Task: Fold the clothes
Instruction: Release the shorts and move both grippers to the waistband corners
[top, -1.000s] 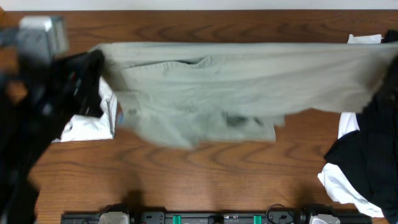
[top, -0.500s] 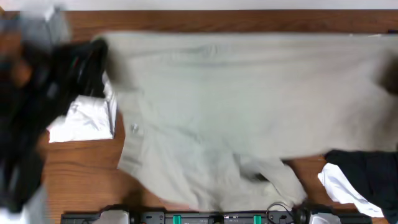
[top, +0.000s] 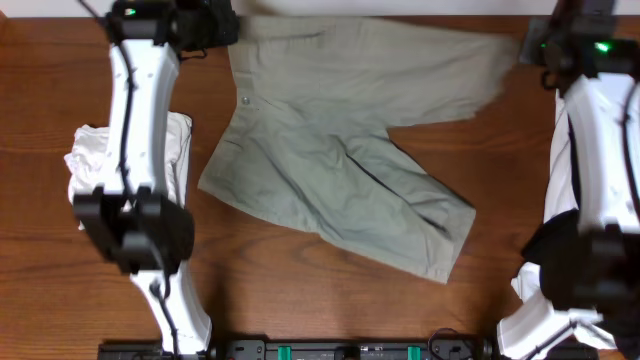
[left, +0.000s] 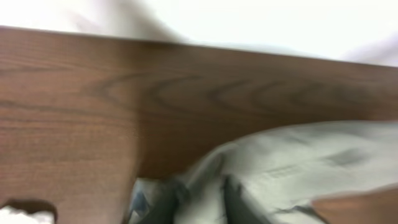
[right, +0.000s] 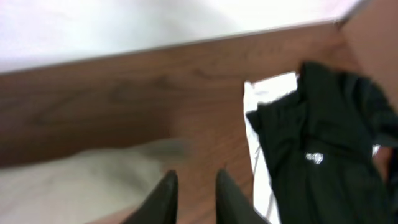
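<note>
The shorts (top: 330, 150) lie spread on the worktop (top: 300, 300), waistband by the left gripper (top: 212, 25) (its jaws are parted). The right gripper (right: 194, 180) has its jaws slightly apart, empty. Laying-out looks done; next, one leg likely needs gripping and folding across.

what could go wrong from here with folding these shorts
1. The shorts lie skewed and creased with the legs splayed apart, so a fold made now would likely come out uneven.
2. The white garment sits right beside them, below the left arm; a sweep could drag it along.
3. The black garment lies close to the right gripper and might snag.
</note>
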